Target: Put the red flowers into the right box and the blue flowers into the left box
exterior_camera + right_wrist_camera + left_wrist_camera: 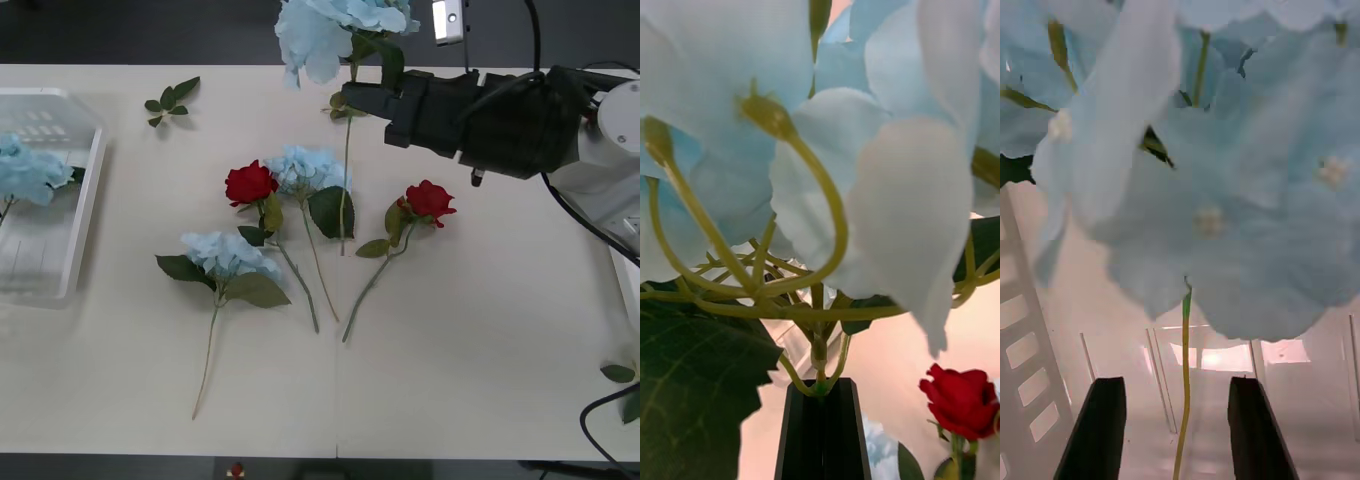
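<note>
- The right tool (350, 97) is clamped on a blue hydrangea's (335, 30) stem, holding it up above the bench's (480, 330) far side.
- The left tool (1178, 427) is spread open over the translucent left box (60, 240), which holds one hydrangea (28, 170).
- Two hydrangeas (228, 255) and two red roses (250, 183) lie mid-bench.

right arm is reaching in across the table's far side, right gripper (352, 99) pinching closed. left gripper (1180, 427) fingers are sitting apart.
</note>
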`<action>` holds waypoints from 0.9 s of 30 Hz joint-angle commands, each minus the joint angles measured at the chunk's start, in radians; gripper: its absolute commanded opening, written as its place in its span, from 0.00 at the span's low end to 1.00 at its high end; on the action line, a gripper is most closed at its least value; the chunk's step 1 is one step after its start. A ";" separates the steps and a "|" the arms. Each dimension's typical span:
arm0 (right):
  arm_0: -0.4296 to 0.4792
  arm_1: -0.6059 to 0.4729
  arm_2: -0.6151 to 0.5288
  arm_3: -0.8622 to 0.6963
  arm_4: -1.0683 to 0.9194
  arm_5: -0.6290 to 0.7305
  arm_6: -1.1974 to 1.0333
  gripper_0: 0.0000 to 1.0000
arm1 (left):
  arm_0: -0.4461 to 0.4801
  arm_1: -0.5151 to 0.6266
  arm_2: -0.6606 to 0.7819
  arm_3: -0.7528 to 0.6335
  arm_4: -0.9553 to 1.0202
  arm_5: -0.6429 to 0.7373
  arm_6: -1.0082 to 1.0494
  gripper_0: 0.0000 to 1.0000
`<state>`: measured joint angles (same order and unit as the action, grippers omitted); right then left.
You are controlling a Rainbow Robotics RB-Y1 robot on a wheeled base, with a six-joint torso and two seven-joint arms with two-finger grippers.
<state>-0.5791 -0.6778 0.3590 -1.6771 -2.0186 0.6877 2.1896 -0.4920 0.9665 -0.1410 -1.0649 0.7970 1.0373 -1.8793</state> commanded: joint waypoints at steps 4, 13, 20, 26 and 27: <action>-0.088 0.084 0.113 0.036 -0.002 -0.122 0.044 0.00 | 0.010 0.051 0.120 -0.032 0.004 0.012 -0.043 1.00; -0.116 0.158 0.113 0.091 0.024 -0.096 0.065 0.00 | 0.010 0.049 0.383 -0.179 0.027 0.300 -0.198 1.00; -0.119 0.198 0.101 0.106 0.014 -0.089 0.076 0.00 | 0.010 0.049 0.482 -0.274 0.217 0.511 -0.330 1.00; -0.119 0.225 0.072 0.119 -0.015 -0.089 0.082 0.00 | 0.009 0.044 0.451 -0.273 0.499 0.599 -0.397 1.00; -0.119 0.227 0.071 0.119 -0.017 -0.089 0.082 0.00 | 0.010 0.043 0.442 -0.273 0.544 0.607 -0.400 1.00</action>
<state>-0.6578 -0.4683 0.4541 -1.5474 -2.0222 0.6001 2.2371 -0.4917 0.9666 0.3240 -1.3174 1.2638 1.6256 -2.2651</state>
